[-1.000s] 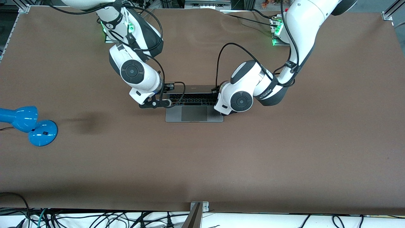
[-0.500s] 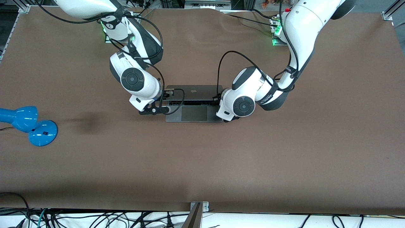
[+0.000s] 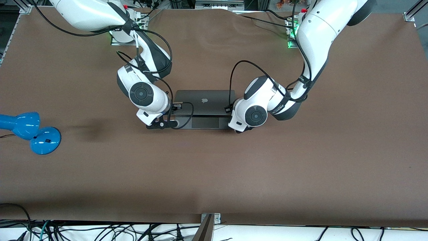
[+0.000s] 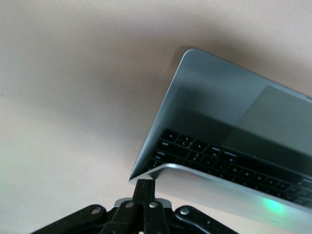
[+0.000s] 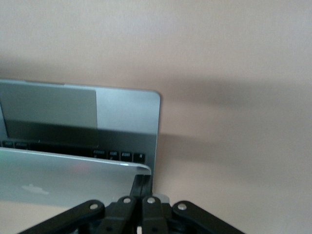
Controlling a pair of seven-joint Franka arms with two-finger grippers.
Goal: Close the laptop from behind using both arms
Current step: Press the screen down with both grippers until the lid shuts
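laptop [image 3: 204,100] lid mostly lowered, trackpad strip showing; left tool [image 4: 144,192] and right tool [image 5: 141,187], fingers pressed together, pushing its top corners.

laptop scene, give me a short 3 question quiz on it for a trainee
1. True or false: the slim silver-grey metal laptop is fully shut.
2. Which part of the laptop's base shows in the front view?
A. the whole keyboard
B. the strip with the grey trackpad
C. nothing
3. Fill in: the left gripper and the right gripper each press on a ____ of the lid.

Key
1. False: the wrist views show a gap over the black keyboard.
2. B
3. corner
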